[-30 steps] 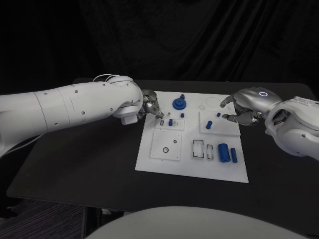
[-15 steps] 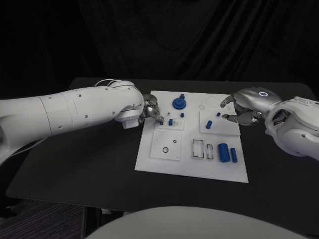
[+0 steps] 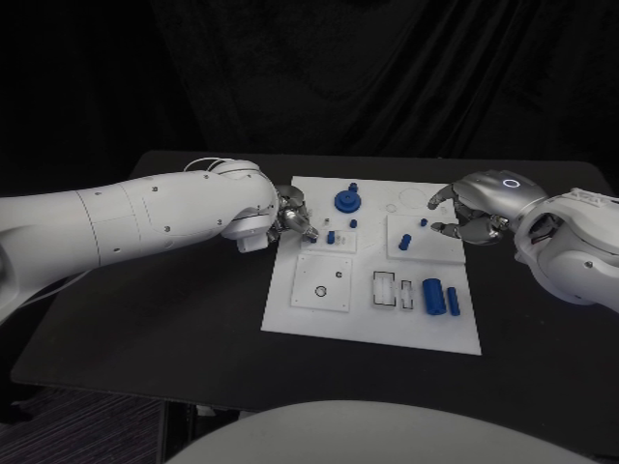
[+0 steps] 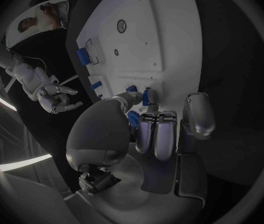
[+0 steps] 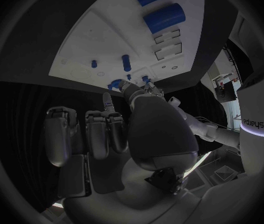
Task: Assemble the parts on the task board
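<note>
Roughly L to R. Left hand point(image 3: 293, 215) at task board point(image 3: 372, 331) left edge, far half; fingers curled in beside small blue peg point(image 3: 331, 236). Wrist view: fingertips point(image 4: 146, 96) either side of blue peg point(image 4: 146, 95), so likely pinching it, above board. Round blue knob point(image 3: 349, 201) stands just beyond, apart from hand. Mid board: short blue cylinder point(image 3: 404, 243); near side: two bigger blue cylinders point(image 3: 441, 295) lying side by side next to rectangular slots. Right hand point(image 3: 473, 215) over board's far right edge, fingers loosely apart, holding nothing seen. Handling guess: parts rigid plastic, light, smooth, prob. slippery; pegs tiny, so fingertip pinch mid-shaft, kept upright. Bigger cylinders likely to roll; take across diameter.
</note>
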